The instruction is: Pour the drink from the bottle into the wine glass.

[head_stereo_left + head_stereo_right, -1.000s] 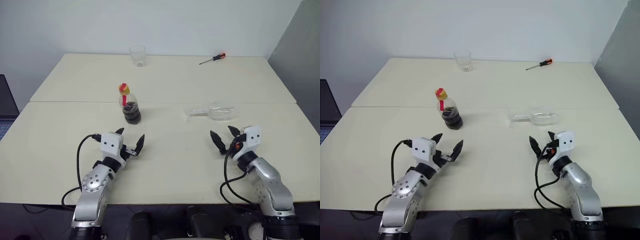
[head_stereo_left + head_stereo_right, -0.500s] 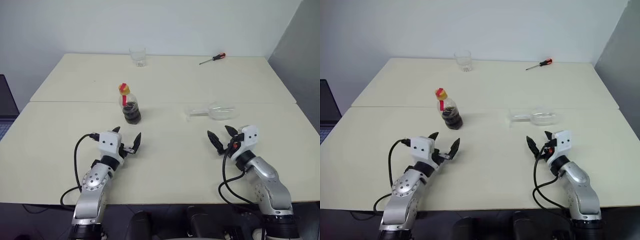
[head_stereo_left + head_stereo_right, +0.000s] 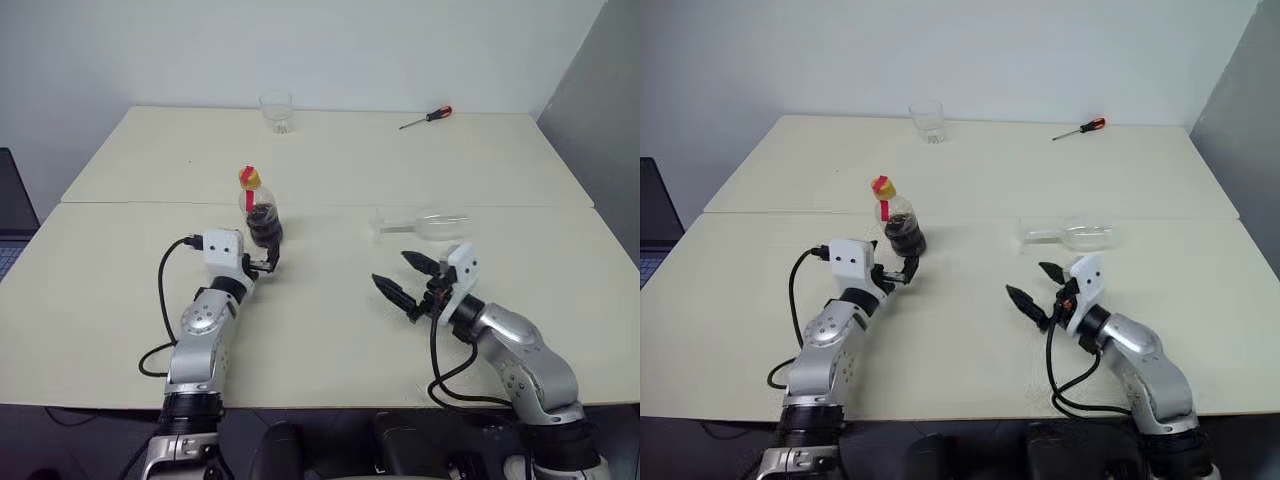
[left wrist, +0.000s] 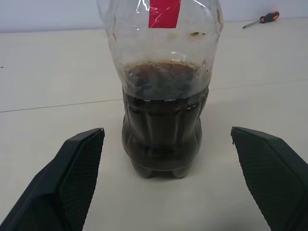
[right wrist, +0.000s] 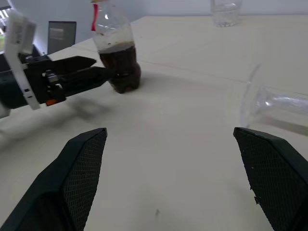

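Currently, your stock on the cream table reads as follows:

Item one: the bottle, upright near the seam between the two tabletops, yellow cap on, red label strip down its clear upper half. The drink fills roughly its lower half, dark brown, with a foamy line at the surface.

Item two: the wine glass, lying on its side, well to the right of the bottle, foot toward the bottle, bowl pointing away.

Item three: your left gripper, fingers spread wide, one on each side of the bottle's base, neither touching it in the left wrist view.

Item four: your right gripper, fingers wide and holding nothing, over bare table just in front of the wine glass, pointing across toward the bottle.

Sundries at the far edge: a short clear tumbler and a screwdriver with a red handle, well apart from each other
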